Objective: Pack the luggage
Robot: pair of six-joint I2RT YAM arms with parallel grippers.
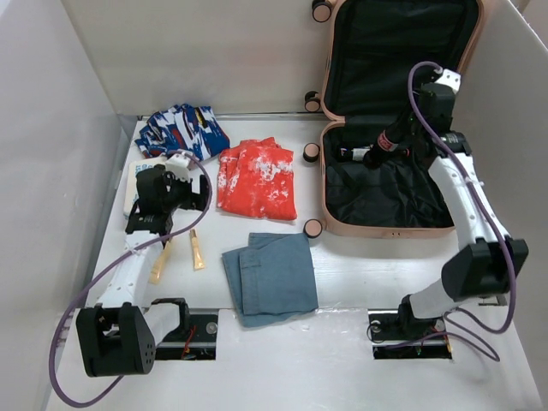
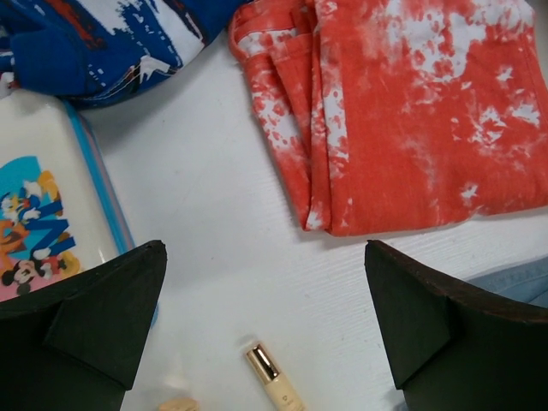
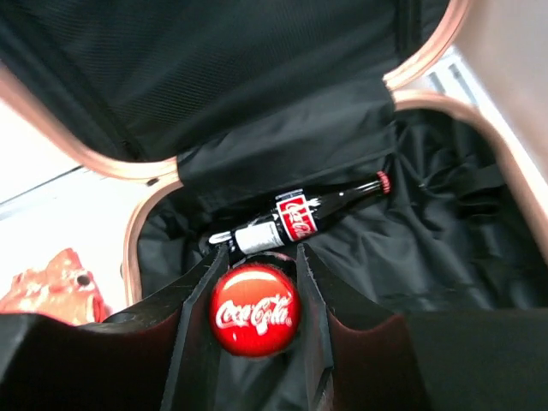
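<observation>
Holding tight, the right gripper [image 3: 257, 257] has its two fingers closed on a Coca-Cola bottle [image 3: 254, 318], and the red cap faces the wrist camera. It hangs over the back part of the luggage [image 1: 390, 231]. The luggage is a big peach-pink hard case with round corners, and it lies open at the far right of the table [image 2: 214, 197]. Its lid stands up against the back wall, it is lined in black cloth, and small wheels [image 1: 313, 228] stick out on its left side. Inside the bottom half, a second Coca-Cola bottle [image 3: 295, 218] lies on its side near the hinge. The left gripper [image 2: 264, 248] is spread wide and holds nothing, above the white table. Near it are a folded orange and white shirt [image 2: 411, 111], a blue patterned cloth [image 2: 111, 34], a pouch with cartoon mice [image 2: 43, 205] and a small tube with a gold cap [image 2: 274, 381]. Folded blue jeans [image 1: 270, 276] lie closer to the arms. White walls [image 1: 51, 128] stand around the table.
</observation>
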